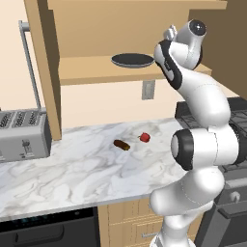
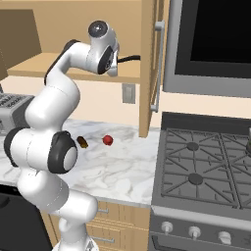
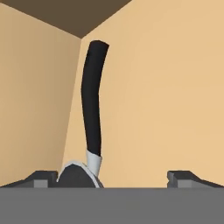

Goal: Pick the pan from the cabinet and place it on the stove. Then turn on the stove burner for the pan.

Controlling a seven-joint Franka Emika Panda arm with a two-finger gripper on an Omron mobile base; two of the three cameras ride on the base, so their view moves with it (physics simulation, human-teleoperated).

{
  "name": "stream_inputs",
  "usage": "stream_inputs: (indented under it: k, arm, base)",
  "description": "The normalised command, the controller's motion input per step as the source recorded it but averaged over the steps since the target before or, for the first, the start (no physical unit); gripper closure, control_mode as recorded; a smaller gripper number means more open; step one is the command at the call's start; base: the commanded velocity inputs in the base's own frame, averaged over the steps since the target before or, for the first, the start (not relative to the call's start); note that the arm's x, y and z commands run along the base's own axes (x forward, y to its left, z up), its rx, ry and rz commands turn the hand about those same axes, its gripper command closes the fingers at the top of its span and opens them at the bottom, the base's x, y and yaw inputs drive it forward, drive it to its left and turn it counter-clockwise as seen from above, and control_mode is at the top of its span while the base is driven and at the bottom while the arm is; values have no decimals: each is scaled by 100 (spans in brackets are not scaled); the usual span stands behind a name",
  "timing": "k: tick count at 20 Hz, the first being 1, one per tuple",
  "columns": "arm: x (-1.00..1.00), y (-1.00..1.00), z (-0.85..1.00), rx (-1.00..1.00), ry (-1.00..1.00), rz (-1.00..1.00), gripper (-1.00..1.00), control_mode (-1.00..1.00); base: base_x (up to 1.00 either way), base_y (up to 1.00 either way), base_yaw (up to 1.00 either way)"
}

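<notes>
Frying pan [image 1: 132, 60] sits on the wooden shelf [image 1: 96, 71] inside the open wall cabinet [image 1: 46, 62], bowl toward the left door side, long black handle [image 3: 92, 105] running off toward the hand. Gripper [image 3: 113, 176] is up at shelf level, fingers spread wide, nothing held. In the hand view the handle stands just inside the left fingertip [image 3: 40, 176], well away from the right one — not centred between them.

Risks from here, as I judge them:
- Off-centre closing. If the jaws shut as they stand, the left finger meets the handle first and pushes it sideways; the pan could spin on the shelf or slide toward the back wall.
- Thin round handle, heavy bowl at the far end — a grip far out on the handle invites the pan to droop or roll in the fingers once lifted.
- Tight quarters. Cabinet wall and ceiling are near the hand; the right cabinet door [image 2: 149, 73] hangs open between shelf and gas cooktop [image 2: 206, 166], so a straight swing across could clip it.
- On the marble counter [image 1: 72, 169] below lie a small red fruit [image 1: 144, 137] and a brown item [image 1: 121, 144] — a dropped pan lands among them.

Left cooktop grates are bare, knobs [image 2: 194, 232] along the silver front; burner step not yet begun.
</notes>
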Motion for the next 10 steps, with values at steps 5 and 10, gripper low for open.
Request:
stream_inputs:
  k: [5, 10]
  arm:
    - [21, -19, 0, 2, -4, 3, -100, -100]
    - [19, -15, -4, 1, -3, 3, -100, -100]
  base:
    - [0, 0, 0]
    - [0, 0, 0]
